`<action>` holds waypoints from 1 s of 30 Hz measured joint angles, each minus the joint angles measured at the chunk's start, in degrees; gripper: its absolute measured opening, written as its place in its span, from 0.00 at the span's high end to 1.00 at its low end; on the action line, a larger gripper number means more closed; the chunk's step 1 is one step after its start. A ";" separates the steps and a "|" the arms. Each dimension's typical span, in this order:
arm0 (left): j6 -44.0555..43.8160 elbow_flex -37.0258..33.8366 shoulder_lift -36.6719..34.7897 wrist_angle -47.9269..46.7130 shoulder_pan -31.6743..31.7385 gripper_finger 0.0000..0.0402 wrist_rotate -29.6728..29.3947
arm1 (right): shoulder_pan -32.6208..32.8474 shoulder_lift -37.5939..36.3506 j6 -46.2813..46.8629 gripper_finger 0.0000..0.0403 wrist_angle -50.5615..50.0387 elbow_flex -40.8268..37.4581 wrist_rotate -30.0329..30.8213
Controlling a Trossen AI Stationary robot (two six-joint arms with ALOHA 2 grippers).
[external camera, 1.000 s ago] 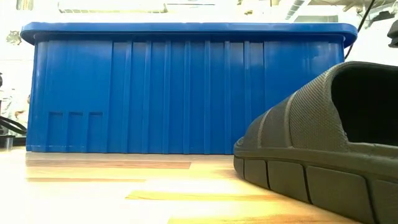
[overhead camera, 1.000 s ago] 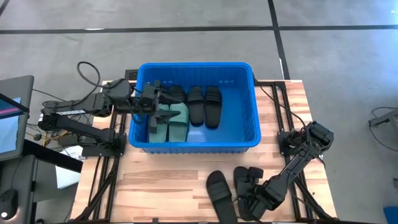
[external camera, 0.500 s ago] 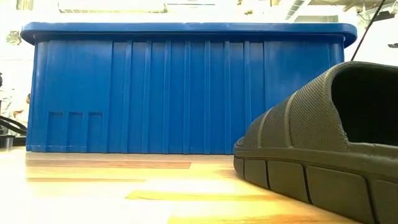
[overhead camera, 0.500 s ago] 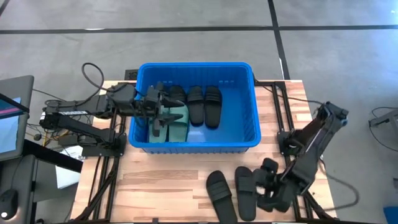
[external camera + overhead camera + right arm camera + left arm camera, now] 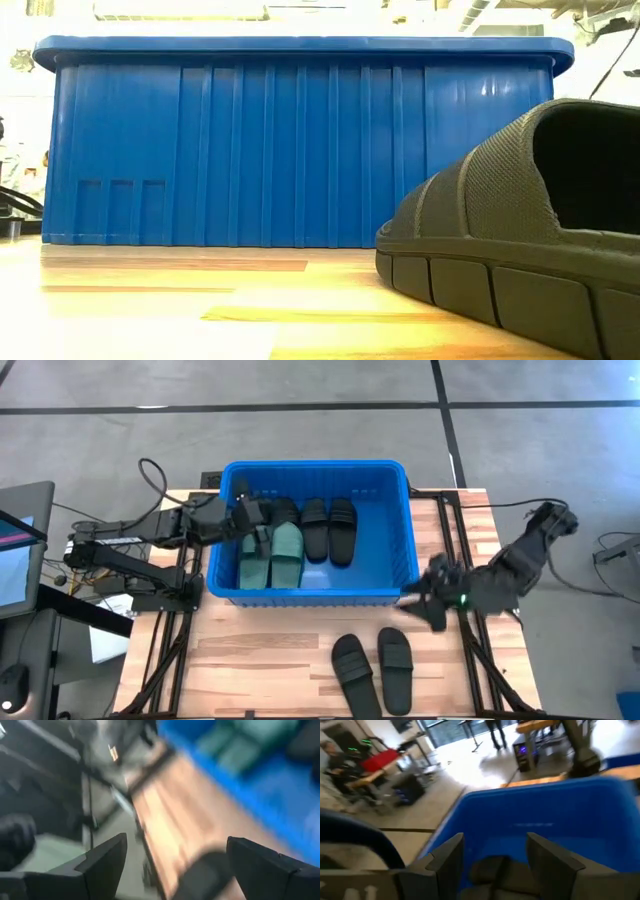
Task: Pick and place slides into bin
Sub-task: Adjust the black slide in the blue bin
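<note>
Wooden table [image 5: 260, 655]: two black slides [image 5: 372, 668] before bin [image 5: 414, 565].

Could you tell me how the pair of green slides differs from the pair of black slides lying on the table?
The green slides are sage-coloured and lie in the blue bin, at its left end beside black ones. The black slides on the table are still outside, in front of the bin. Both pairs lie side by side, straps up, with neither pincer touching them.

The wooden desk [image 5: 250, 650] carries the blue bin [image 5: 400, 575] at 12 o'clock and two black slides [image 5: 375, 670] at 5 o'clock.
</note>
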 joint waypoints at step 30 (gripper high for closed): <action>11.04 0.06 4.86 12.92 33.73 0.50 3.88 | -75.47 -3.45 -76.69 0.20 27.49 0.00 -18.31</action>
